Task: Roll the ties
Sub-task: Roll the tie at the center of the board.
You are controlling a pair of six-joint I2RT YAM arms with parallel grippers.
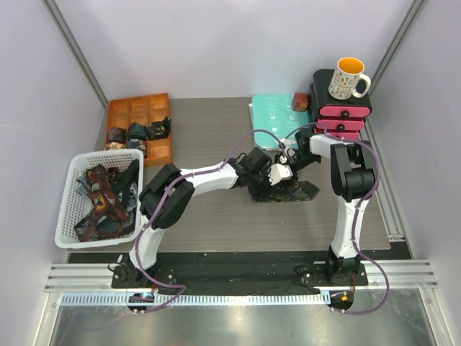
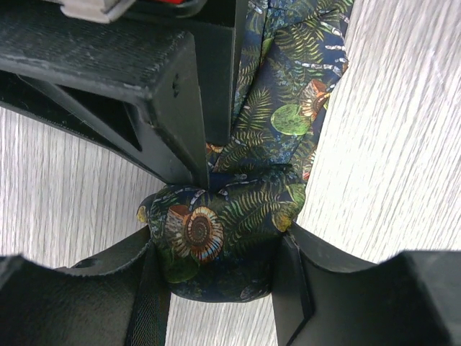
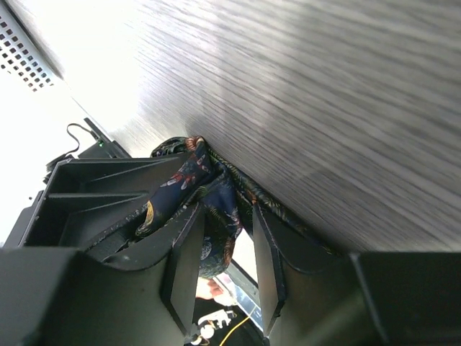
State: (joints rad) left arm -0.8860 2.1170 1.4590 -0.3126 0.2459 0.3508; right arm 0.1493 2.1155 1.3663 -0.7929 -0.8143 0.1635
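A dark tie point(image 1: 294, 192) printed with ferns and shells lies at mid-table. Its end is wound into a small roll point(image 2: 205, 234), and the flat strip point(image 2: 284, 101) runs away from it. My left gripper point(image 2: 220, 241) is shut on the roll, one finger point(image 2: 140, 288) pressed against each side. My right gripper point(image 3: 227, 231) comes in from the opposite side, its black frame point(image 2: 137, 79) just above the roll. Its jaws stand apart with loose tie fabric point(image 3: 220, 209) hanging between them and daylight beside it. Both grippers meet over the tie point(image 1: 270, 167).
A white basket point(image 1: 72, 184) at the left holds several unrolled ties point(image 1: 104, 205). An orange compartment tray point(image 1: 160, 148) behind it holds rolled ties point(image 1: 137, 131). A teal folder point(image 1: 270, 114), a pink-and-black drawer box point(image 1: 344, 115) and a mug point(image 1: 349, 78) stand at the back right.
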